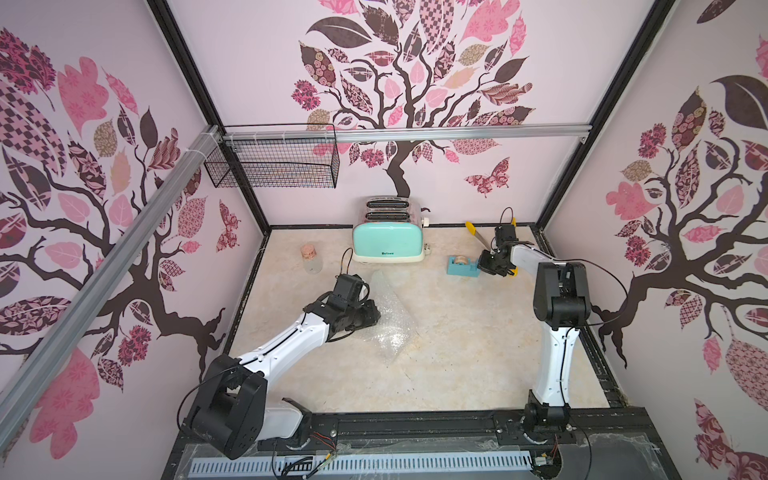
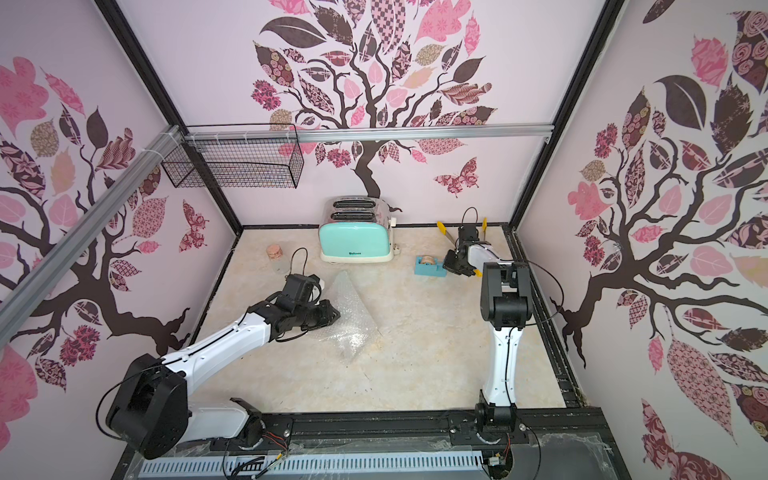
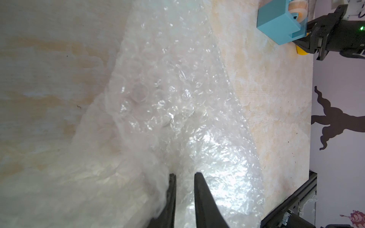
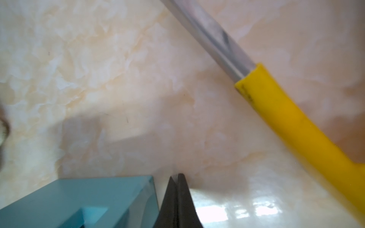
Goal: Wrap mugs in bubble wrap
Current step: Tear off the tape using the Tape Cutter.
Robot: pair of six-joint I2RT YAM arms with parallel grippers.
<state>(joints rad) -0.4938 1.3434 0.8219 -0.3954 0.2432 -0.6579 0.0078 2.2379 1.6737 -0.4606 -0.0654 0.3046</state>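
Observation:
The bubble wrap (image 1: pixel 390 320) (image 2: pixel 353 324) lies crumpled on the marble-patterned table, left of centre, and it fills the left wrist view (image 3: pixel 177 88). My left gripper (image 1: pixel 374 318) (image 3: pixel 184 175) sits at the wrap's left edge, its jaws a narrow gap apart with no wrap pinched between them. The mug is hidden in every view. My right gripper (image 1: pixel 484 264) (image 4: pixel 176 174) is at the back right, shut on nothing, just beside a teal tape dispenser (image 1: pixel 461 266) (image 4: pixel 79 201).
A mint toaster (image 1: pixel 388 241) stands at the back centre. A glass jar with a cork (image 1: pixel 311 257) is at the back left. Yellow-handled tongs (image 1: pixel 478 235) (image 4: pixel 296 122) lie behind the right gripper. A wire basket (image 1: pixel 274 162) hangs on the back wall.

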